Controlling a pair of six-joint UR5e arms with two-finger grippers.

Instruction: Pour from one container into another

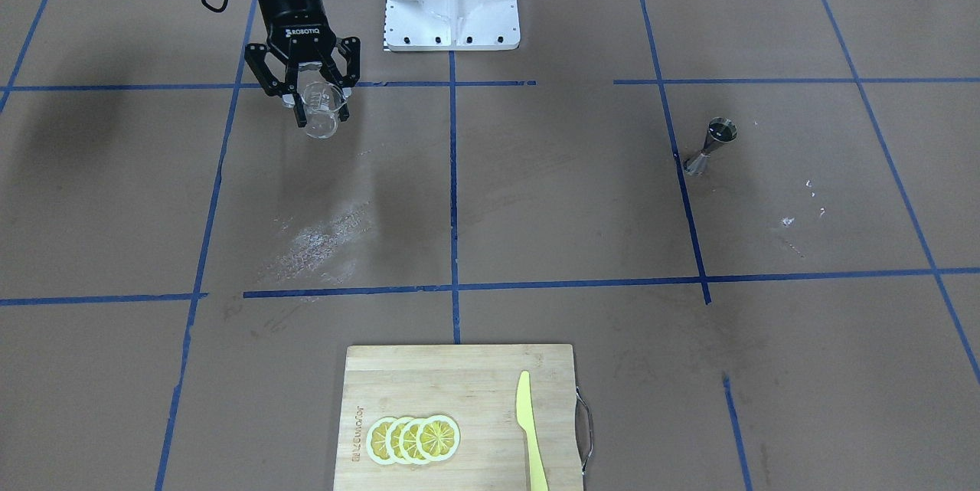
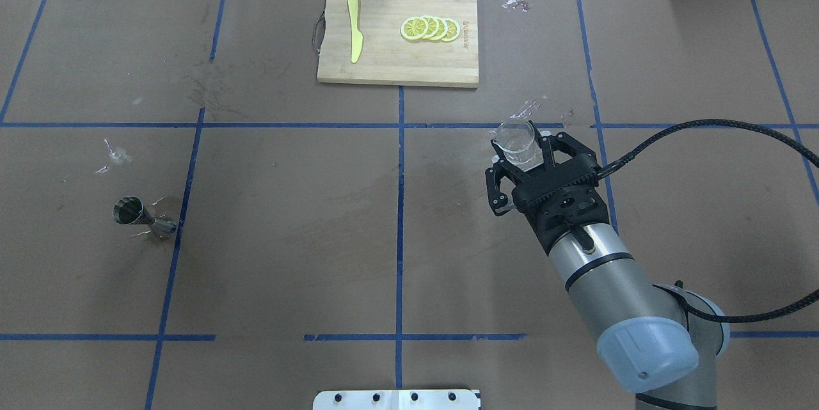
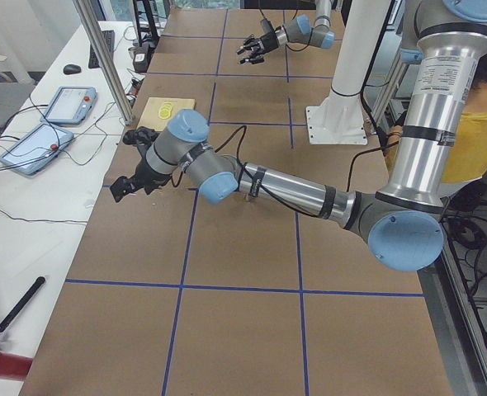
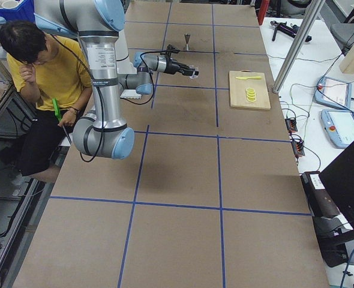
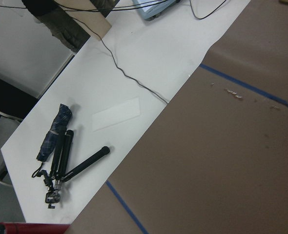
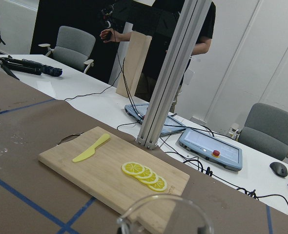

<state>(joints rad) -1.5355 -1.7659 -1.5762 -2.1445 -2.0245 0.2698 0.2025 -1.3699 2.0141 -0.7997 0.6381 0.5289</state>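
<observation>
While the right arm's fingers (image 1: 298, 112) clamp the small clear glass beaker-like cup (image 1: 322, 109) by its sides and hold it upright above the brown paper-covered tabletop (image 1: 566, 200), the small shiny steel hourglass-shaped jigger (image 1: 712, 145) stands on the robot's left half, well apart from the cup and just beside a blue tape line (image 1: 687, 204). The left arm's fingers (image 3: 126, 186) hang near the tabletop's edge, seen only from the side, and are spread wide open. Across from the robot lies a wooden cutting board (image 2: 397, 68) carrying overlapping yellow lemon slices (image 2: 430, 28) and a pale yellow knife (image 2: 354, 36)
</observation>
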